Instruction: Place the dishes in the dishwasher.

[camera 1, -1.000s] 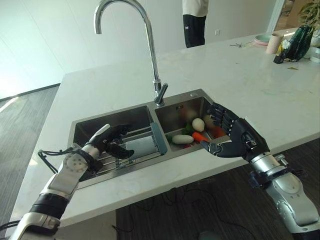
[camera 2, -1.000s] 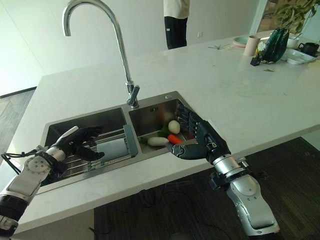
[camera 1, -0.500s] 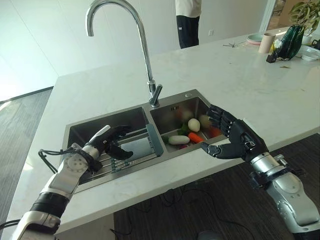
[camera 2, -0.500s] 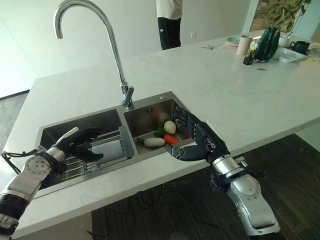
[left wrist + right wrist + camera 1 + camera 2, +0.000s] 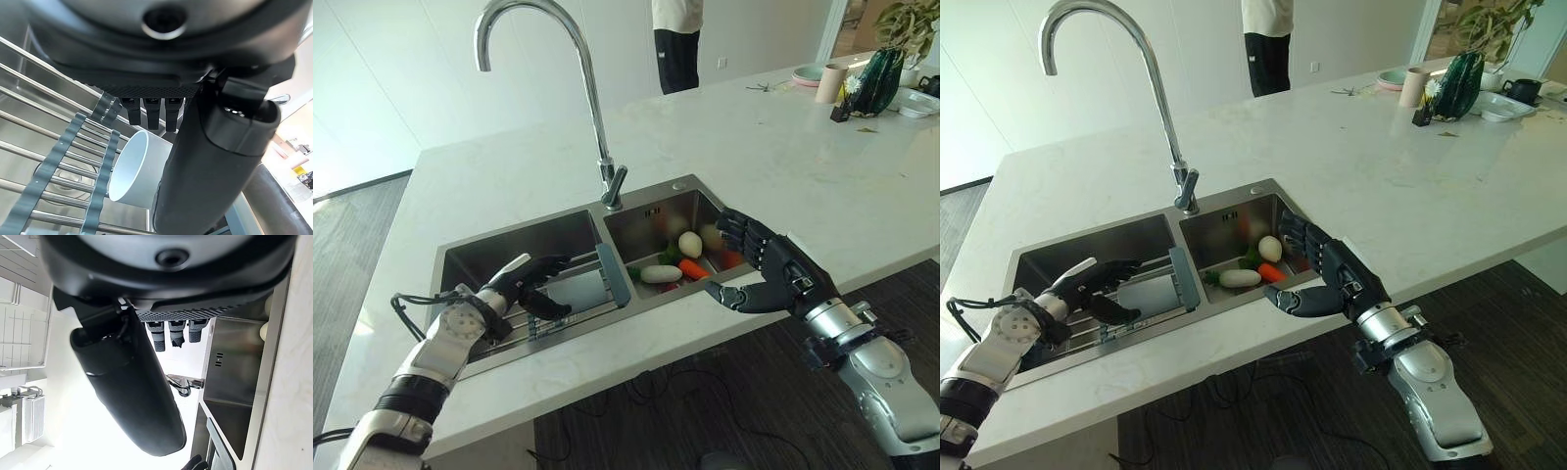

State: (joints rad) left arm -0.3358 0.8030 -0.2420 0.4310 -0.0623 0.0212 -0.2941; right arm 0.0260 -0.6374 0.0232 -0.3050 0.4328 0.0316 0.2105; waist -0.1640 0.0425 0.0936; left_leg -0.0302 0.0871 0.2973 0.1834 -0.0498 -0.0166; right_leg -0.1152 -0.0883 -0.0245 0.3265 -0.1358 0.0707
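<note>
1. While my left hand (image 5: 514, 286) hovers with relaxed fingers just beside the white cup (image 5: 139, 169), lower left, I judge the grasp step is in hand.
2. Next I need its fingers curled round the cup, which lies on its side on the wire rack (image 5: 524, 318) in the left basin.
3. My right hand (image 5: 773, 279) hangs spread beside the right basin's vegetables (image 5: 680, 264), mid-frame.

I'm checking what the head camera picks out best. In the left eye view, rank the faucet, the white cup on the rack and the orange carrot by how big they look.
1. Faucet, largest by far.
2. White cup, lying on the rack in the left basin.
3. Orange carrot, in the right basin; partly hidden among the other vegetables, so its rank below the cup is unsure.
</note>
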